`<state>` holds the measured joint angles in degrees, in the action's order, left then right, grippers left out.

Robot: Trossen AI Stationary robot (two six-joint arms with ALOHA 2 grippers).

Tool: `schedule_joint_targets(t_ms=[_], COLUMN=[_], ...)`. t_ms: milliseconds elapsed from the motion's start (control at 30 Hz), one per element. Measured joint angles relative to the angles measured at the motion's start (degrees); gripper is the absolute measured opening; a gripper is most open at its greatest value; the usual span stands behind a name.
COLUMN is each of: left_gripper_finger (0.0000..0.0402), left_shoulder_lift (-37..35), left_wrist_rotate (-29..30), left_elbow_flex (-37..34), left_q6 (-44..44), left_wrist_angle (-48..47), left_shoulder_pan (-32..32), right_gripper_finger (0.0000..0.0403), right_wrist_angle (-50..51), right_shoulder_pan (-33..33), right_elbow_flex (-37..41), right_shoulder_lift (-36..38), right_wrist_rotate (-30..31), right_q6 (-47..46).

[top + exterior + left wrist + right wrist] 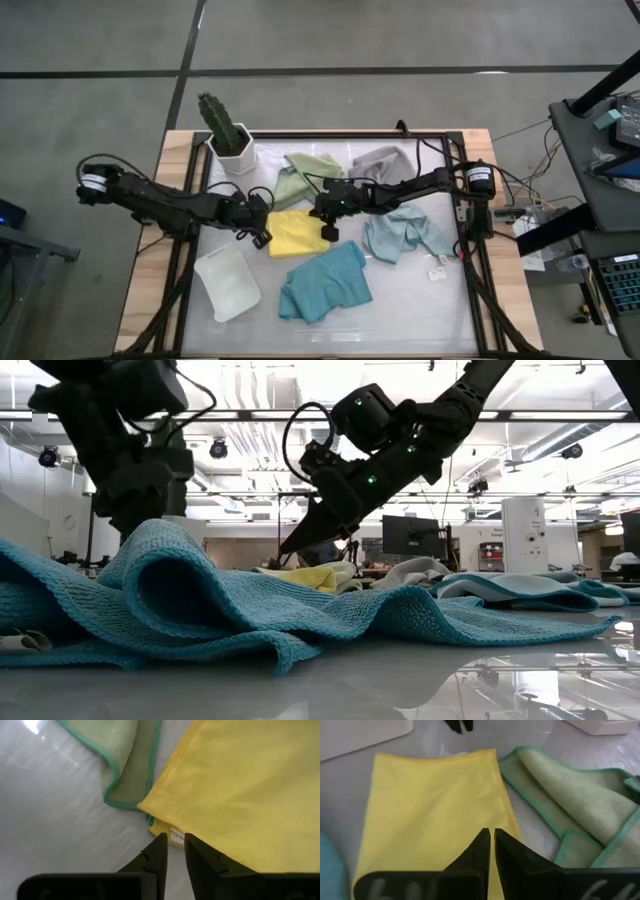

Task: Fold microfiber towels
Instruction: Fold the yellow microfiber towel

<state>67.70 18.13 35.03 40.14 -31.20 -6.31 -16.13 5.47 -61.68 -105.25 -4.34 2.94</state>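
I've got the yellow towel (298, 233) lying folded at table centre, between both grippers; in the high view its long axis runs roughly 9-to-3, slightly tilted; left gripper (262, 237) sits at its 9 o'clock edge, right gripper (328, 231) at its 3 o'clock edge, so both arms are about equally near; neither has an obvious reach advantage.

Left wrist view: the left fingers (161, 852) stand a narrow slit apart, nothing between them, tips just short of the yellow corner; a small white sewn tag (176, 838) sticks out of that corner right ahead of the tips; print on it is too small for me to read.

Right wrist view: the right fingers (481, 847) are pressed together, empty, hovering over the yellow cloth's near edge; I judge any next pinch needs them opened first.

Other towels, clock positions from the yellow one in the high view: sage green towel (305, 174) at 12, touching or just overlapping the yellow's top corner; grey towel (383, 161) at 1–2, well apart; pale blue towel (405, 235) at 3, just past the right gripper; teal towel (325, 283) at 5–6, near the yellow's lower edge, still rumpled. White tray (228, 283) at 7–8; potted cactus (227, 130) at 11.

No brand marks or legible writing anywhere I can make out; a small white tag (438, 271) lies on the table near the pale blue towel, unreadable.
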Motion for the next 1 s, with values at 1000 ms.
schedule_joint_targets(t_ms=[1000], left_gripper_finger=[0.0003], left_shoulder_lift=[15.0], left_wrist_rotate=[-12.5], left_elbow_flex=[-1.6], left_q6=[-7.8], left_wrist_angle=[22.1], left_shoulder_pan=[-7.7], right_gripper_finger=[0.0020], right_wrist_angle=[-22.6], right_shoulder_pan=[-4.0], right_elbow_flex=[7.9], right_shoulder_lift=[-8.8], right_wrist_rotate=[2.0], right_q6=[-3.4])
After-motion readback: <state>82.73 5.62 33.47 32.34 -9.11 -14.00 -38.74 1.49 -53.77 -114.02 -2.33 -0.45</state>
